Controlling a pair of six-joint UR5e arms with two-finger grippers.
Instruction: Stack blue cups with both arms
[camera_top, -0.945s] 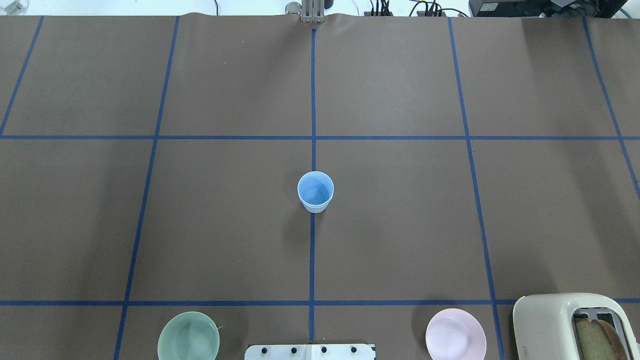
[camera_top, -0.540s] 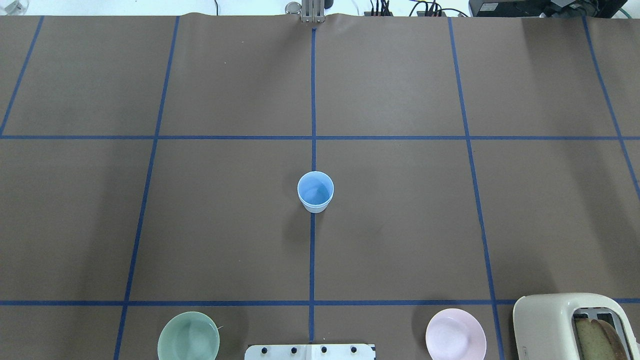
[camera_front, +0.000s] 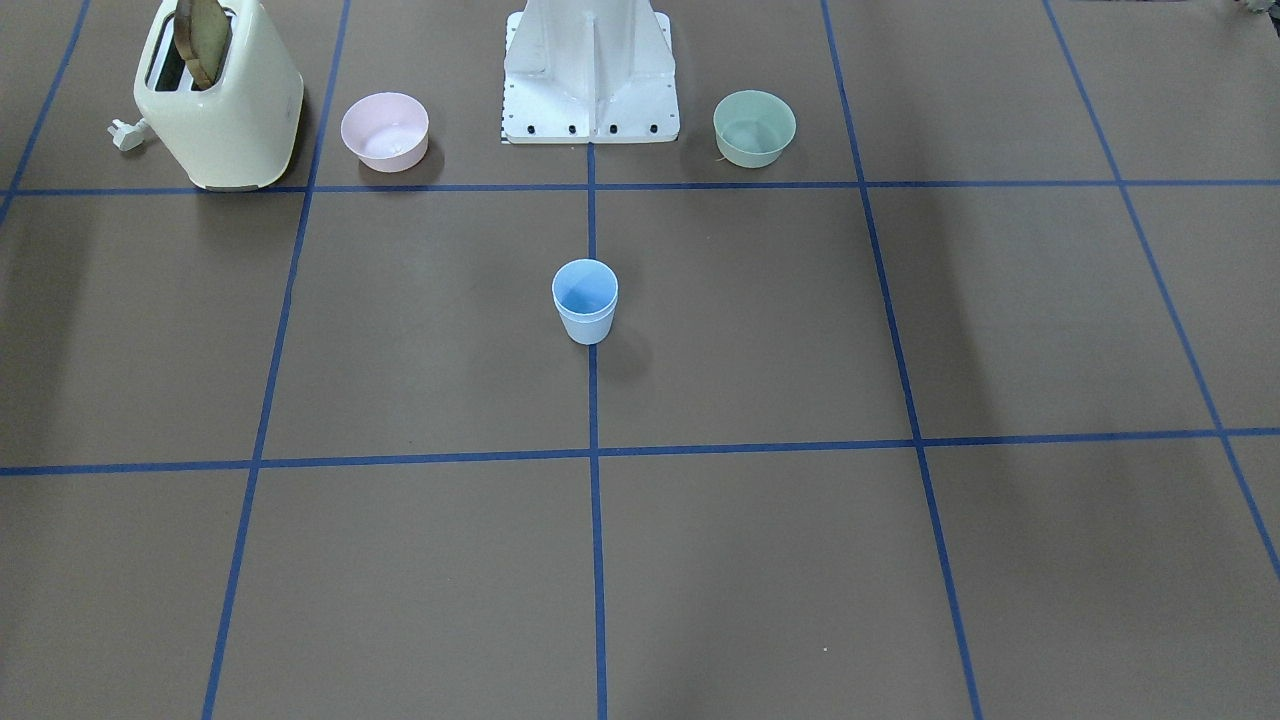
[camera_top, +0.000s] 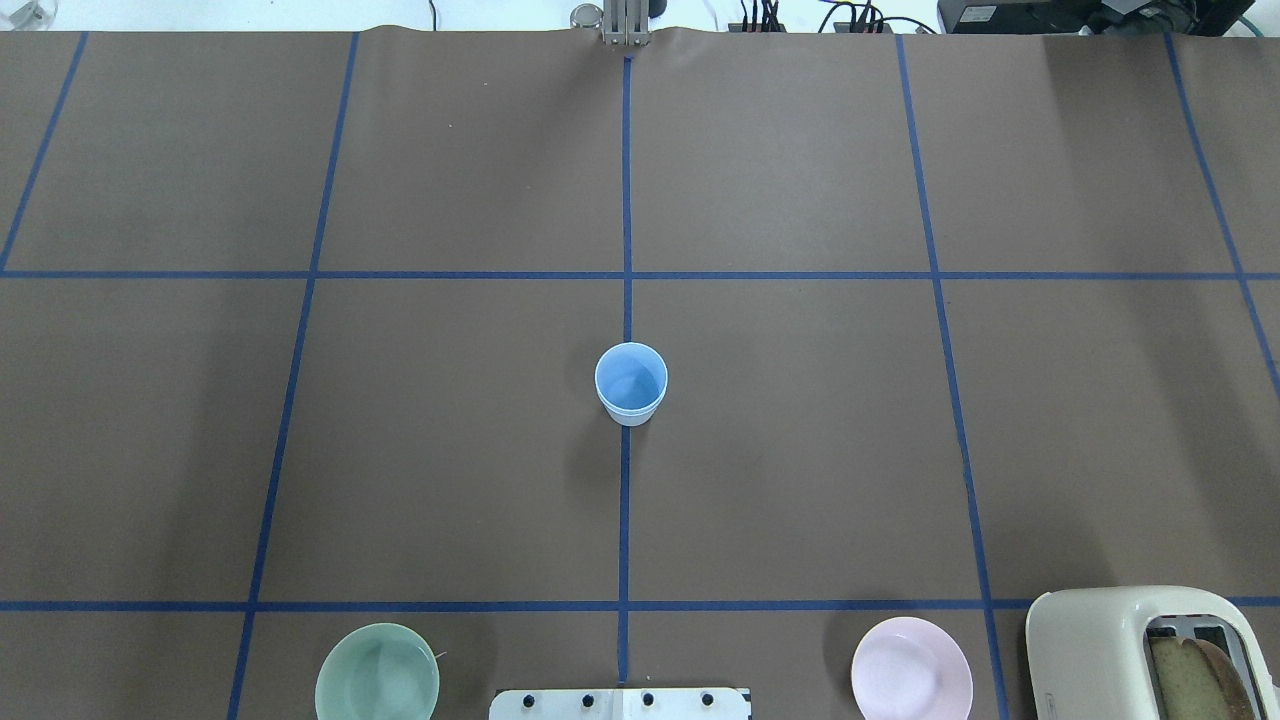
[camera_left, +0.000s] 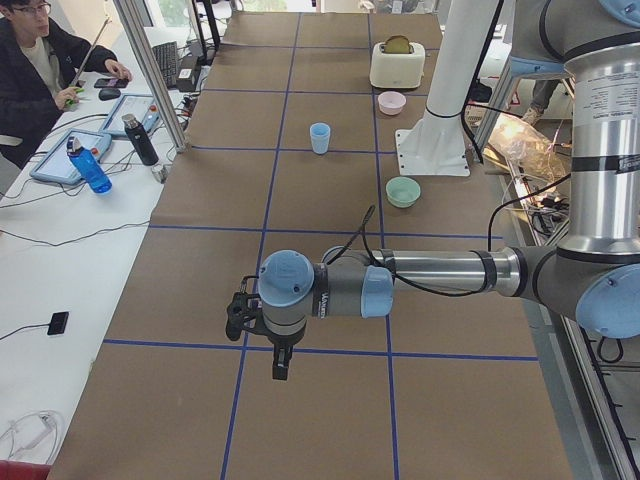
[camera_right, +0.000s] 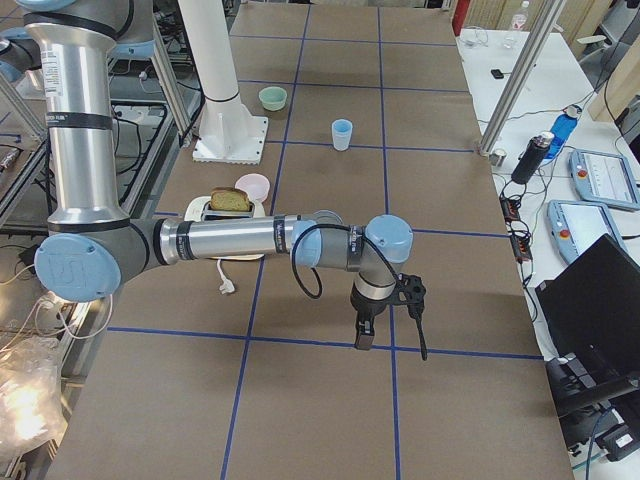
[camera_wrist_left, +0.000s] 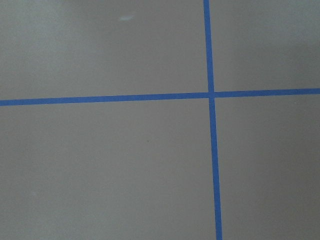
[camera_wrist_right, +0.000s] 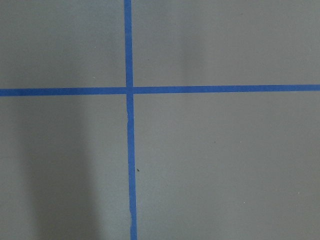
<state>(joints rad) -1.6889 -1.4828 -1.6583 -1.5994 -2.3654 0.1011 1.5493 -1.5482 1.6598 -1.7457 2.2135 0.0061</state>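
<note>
The blue cups (camera_top: 631, 383) stand upright on the centre tape line, one nested in the other, with a second rim line just under the top rim (camera_front: 585, 300). They also show far off in the side views (camera_left: 320, 137) (camera_right: 342, 133). My left gripper (camera_left: 280, 370) shows only in the exterior left view, pointing down above the table, far from the cups. My right gripper (camera_right: 364, 340) shows only in the exterior right view, likewise pointing down and far from them. I cannot tell whether either is open or shut. Both wrist views show only bare table and tape.
A green bowl (camera_top: 377, 672) and a pink bowl (camera_top: 911, 682) sit on either side of the white pedestal (camera_front: 590, 75). A cream toaster (camera_top: 1140, 650) with bread stands beside the pink bowl. A person and devices are at a side table (camera_left: 90, 150).
</note>
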